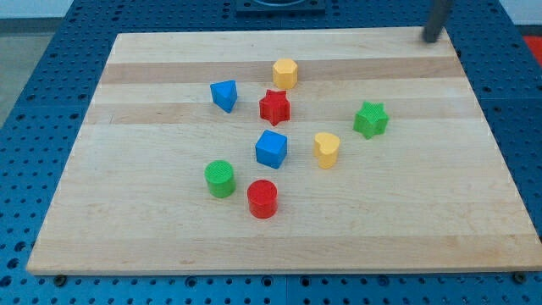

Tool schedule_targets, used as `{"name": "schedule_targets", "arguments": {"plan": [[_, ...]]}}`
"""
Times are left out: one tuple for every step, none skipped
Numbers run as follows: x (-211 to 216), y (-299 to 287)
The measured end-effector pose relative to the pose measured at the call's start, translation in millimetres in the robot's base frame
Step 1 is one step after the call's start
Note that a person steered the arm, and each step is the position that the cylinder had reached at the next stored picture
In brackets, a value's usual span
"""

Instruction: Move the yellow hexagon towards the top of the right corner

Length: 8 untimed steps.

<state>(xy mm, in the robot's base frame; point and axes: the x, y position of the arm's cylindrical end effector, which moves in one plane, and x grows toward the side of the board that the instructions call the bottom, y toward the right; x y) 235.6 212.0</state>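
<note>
Yellow hexagon (284,73) sits on the board (152,229) in the upper middle, nearer the top edge than any other block, and well apart from my tip (431,40), which rests at the top right corner, right by the board's top edge. The hexagon lies to the view's left of my tip and slightly lower. My rod is a bare, blurred dark shaft with no jaws, so it neither opens nor closes, and it holds nothing and touches no block.

The hexagon is a short, upright prism, bright yellow with a flat six-sided top face and shaded side walls. Just below it, towards the view's bottom, lies the red star (274,107), near but apart from it. The blue block (224,95), of a wedge-like shape, sits to the star's left. A green star (371,119) is out towards the right edge, and a yellow heart (326,149) lies lower, left of it. A blue cube (271,148) is near the middle, with a green cylinder (220,179) and a red cylinder (262,198) below it.
</note>
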Motion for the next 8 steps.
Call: {"name": "schedule_targets", "arguments": {"plan": [[28, -108], [-24, -155], [-20, -236], [27, -260], [43, -261], [55, -258], [69, -249], [69, -221]]}}
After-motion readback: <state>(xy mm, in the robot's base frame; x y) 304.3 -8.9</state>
